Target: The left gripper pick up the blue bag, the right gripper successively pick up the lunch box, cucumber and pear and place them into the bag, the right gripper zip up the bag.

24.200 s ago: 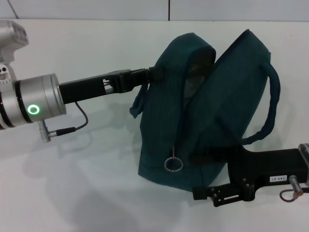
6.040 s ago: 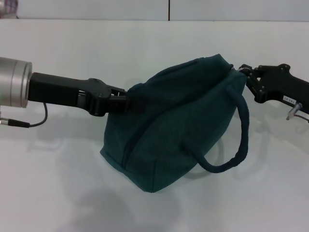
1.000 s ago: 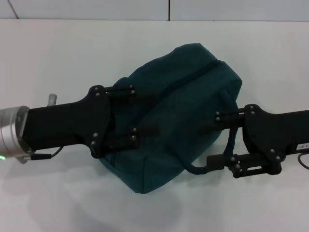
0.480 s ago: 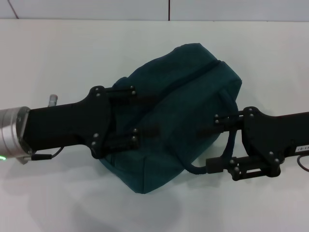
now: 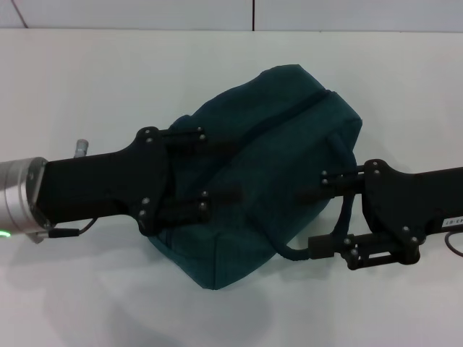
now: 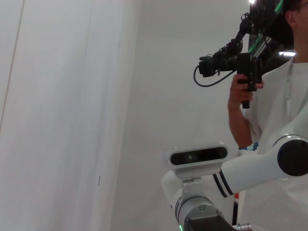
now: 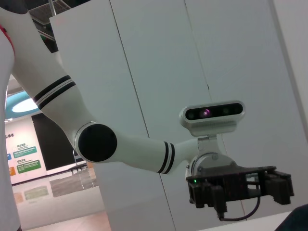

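Dark teal-blue fabric bag [image 5: 278, 152] lay on its side in the centre of the head frame, zipper seam running diagonally up toward the upper right and drawn closed along its visible length. Rested on the plain white counter [image 5: 108, 79], casting a soft shadow toward the lower left. Rounded strap handle [image 5: 346, 217] of the same blue cloth looped out from the bag's lower right side.

Left end effector [image 5: 217, 165], black and boxy on a silver wrist, reached in from the left edge of the frame, its two fingers spread apart and lying over the bag's left flank, one near the upper left fold, one lower down. No visible pinch of cloth between them.

Right end effector [image 5: 304, 220], also black, entered from the right edge, fingers likewise apart: upper finger pointed at the bag's right side, lower finger hovered above the strap loop near the bag's bottom right corner.

In the left wrist frame, a person [image 6: 284, 77] in a white shirt stood at the upper right holding a black camera rig [image 6: 231, 60].
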Robot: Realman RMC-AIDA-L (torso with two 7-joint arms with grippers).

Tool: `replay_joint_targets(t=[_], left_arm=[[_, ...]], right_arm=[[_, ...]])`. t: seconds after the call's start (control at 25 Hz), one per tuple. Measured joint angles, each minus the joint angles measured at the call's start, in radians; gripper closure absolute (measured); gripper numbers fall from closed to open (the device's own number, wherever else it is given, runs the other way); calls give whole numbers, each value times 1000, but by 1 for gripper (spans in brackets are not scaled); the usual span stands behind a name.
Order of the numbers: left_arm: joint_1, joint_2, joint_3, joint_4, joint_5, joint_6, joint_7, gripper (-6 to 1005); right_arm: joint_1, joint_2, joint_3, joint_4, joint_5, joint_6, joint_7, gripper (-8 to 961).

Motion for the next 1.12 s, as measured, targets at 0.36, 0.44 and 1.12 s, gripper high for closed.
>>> replay_joint_targets(t=[0.36,0.44,1.12], left_arm=[[0,0,0,0,1,-1,0,429],[0,0,0,0,1,-1,2,429],[0,0,1,-2,6,-1,9,429]], right_arm=[[0,0,1,0,0,20,-2,319],[0,0,2,0,0,21,-2,319],[0,0,8,-10,5,25,-8,319]])
